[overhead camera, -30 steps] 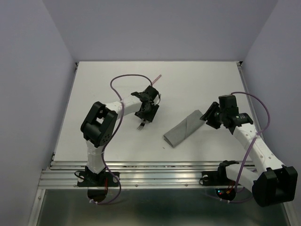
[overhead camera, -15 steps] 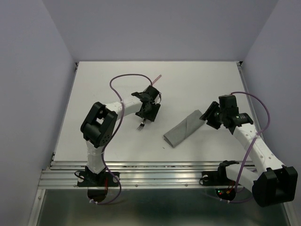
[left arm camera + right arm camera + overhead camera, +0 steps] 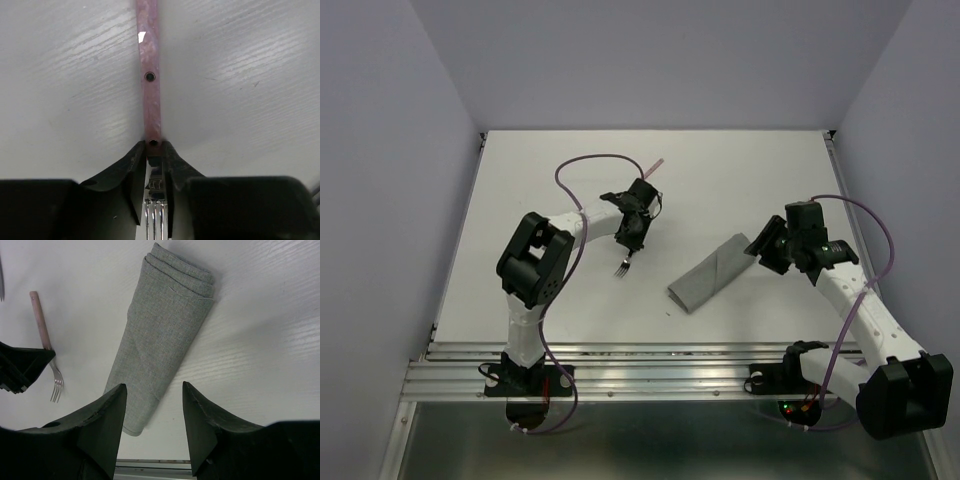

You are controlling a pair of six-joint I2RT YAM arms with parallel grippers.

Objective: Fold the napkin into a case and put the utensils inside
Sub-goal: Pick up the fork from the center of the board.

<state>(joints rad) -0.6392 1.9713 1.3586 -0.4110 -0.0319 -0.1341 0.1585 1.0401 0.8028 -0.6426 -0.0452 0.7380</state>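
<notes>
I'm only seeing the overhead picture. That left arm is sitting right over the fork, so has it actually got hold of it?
Observer: Yes. In the left wrist view the left end effector pinches the fork where the pink handle meets the metal.
Operator: Any detail on that handle I'm missing?
Observer: Two dark rivets are set along it.
Operator: And the right arm?
Observer: Its wrist view shows the right end effector open and holding nothing, above one end of the folded napkin.
</notes>
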